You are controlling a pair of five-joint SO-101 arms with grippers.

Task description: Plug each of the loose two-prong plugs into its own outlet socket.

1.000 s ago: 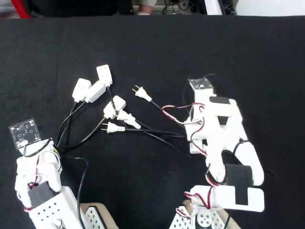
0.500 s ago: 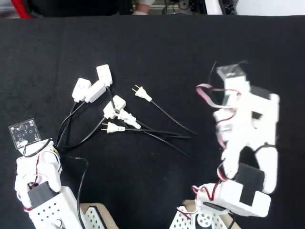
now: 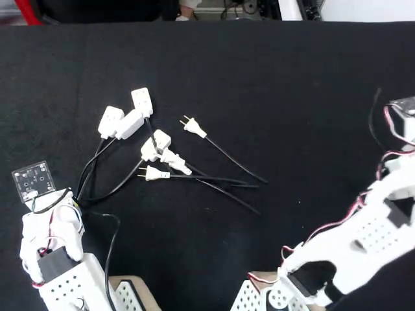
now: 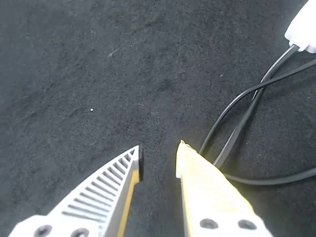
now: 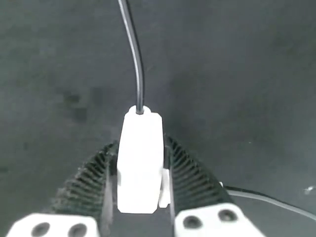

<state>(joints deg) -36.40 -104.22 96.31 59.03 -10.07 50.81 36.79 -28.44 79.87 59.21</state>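
one white cord end (image 5: 139, 163), face hidden, clamped in right jaws.

Left of centre on the bench (image 3: 292, 71): three sockets (image 3: 130, 123) bunched together, touching. Just in front of them, a fourth socket (image 3: 155, 142) with a plug (image 3: 175, 162) against it. Right of the bunch, a loose plug (image 3: 189, 124); in front of it all, another loose plug (image 3: 150, 172), prongs to the left. From there, cords (image 3: 227, 181) trailing right toward mid-bench and left toward the front-left corner.

At that corner, the left arm (image 3: 52, 240), its gripper (image 4: 158, 160) over bare bench, fingers apart, cords just beside one finger.

At the right edge, the right arm (image 3: 369, 240), well apart from the bunch. Between the right gripper's (image 5: 140, 148) fingers, a corded block (image 5: 139, 168), touching both.
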